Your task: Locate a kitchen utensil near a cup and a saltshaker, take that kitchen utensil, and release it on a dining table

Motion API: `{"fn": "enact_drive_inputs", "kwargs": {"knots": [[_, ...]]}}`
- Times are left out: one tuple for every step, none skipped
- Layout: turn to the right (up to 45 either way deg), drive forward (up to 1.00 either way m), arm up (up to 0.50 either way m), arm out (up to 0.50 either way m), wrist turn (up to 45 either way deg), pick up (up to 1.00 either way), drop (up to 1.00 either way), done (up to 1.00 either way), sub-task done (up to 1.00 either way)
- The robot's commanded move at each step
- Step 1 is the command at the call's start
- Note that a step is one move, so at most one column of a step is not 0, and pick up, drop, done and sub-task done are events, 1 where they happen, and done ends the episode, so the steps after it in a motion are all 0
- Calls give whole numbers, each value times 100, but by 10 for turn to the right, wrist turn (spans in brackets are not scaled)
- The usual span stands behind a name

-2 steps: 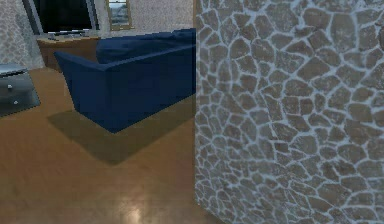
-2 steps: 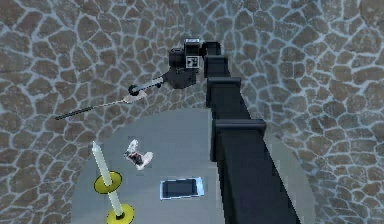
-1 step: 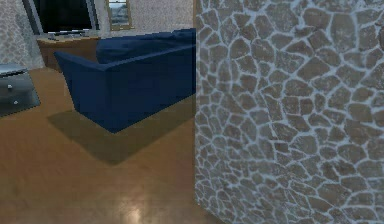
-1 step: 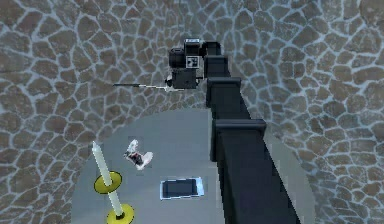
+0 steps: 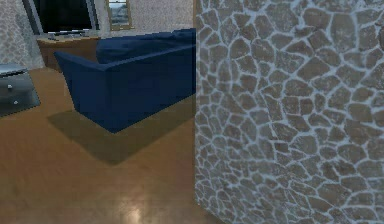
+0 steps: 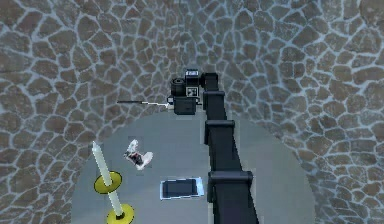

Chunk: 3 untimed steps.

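In the arm side view my dark arm [image 6: 222, 150] rises from the bottom edge over a round grey table [image 6: 260, 160]. My gripper [image 6: 166, 102] sits at its far end, in front of a stone wall. A thin silvery utensil [image 6: 133, 101] sticks out leftward from the fingers, clear of the tabletop, so the gripper holds it. It is too thin to tell which kind of utensil it is.
On the table stand a pale candle in a holder with two yellow discs [image 6: 101, 167], a small white-brown thing [image 6: 138, 155] and a flat phone [image 6: 182, 188]. In the forward view a stone wall [image 5: 290, 110] fills the right, with a blue sofa [image 5: 130, 75] on wood floor [image 5: 90, 180].
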Motion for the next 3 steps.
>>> {"fn": "enact_drive_inputs", "kwargs": {"knots": [[0,0,-32,0,0,0,0,0,0],[0,0,0,0,0,0,100,0,0],[0,0,8,0,0,0,0,0,0]]}}
